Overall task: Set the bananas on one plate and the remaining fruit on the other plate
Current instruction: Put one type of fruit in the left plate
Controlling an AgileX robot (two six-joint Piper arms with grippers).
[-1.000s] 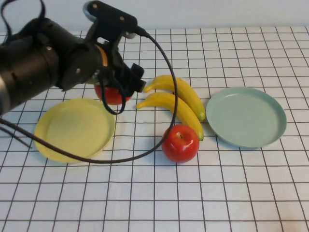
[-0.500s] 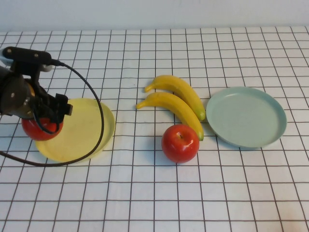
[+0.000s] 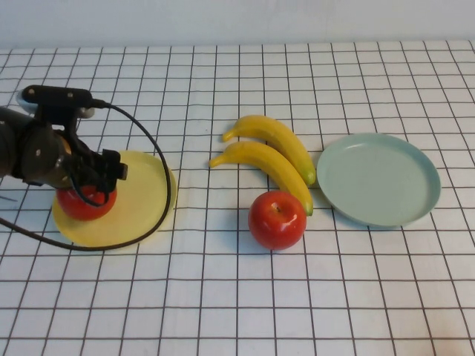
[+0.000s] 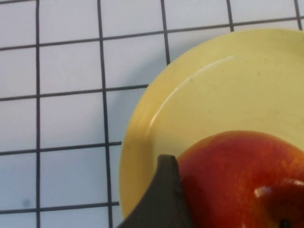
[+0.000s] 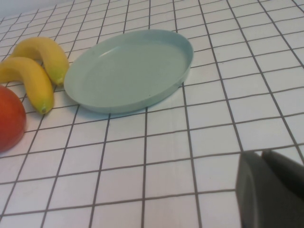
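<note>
Since the earlier frame, one glossy red apple (image 3: 83, 203) has been carried over the shallow pale yellow plate (image 3: 145, 196), clamped by the left gripper (image 3: 87, 194); further off, the second red apple (image 3: 277, 219), two curved yellow bananas (image 3: 271, 157) and the blue-green plate (image 3: 378, 179) are seen untouched; the right gripper (image 5: 271, 190) is parked, fingers closed; an early release risks rolling off the rim.

White table (image 3: 223, 297) ruled with a dark grid; carries a pale yellow plate (image 3: 145, 200) at the left and a blue-green plate (image 3: 378, 179) at the right, well apart; between them, two bananas (image 3: 271, 152) side by side, touching, tips nearly at the blue-green plate's rim; just in front of them, a red apple (image 3: 277, 219) directly on the cloth, touching the nearer banana's end; left gripper (image 3: 85, 194) over the yellow plate's left part, closed around a second apple (image 3: 83, 204); right gripper (image 5: 270, 190) low over bare grid to the near right of the blue-green plate, seen only from its own wrist.
</note>
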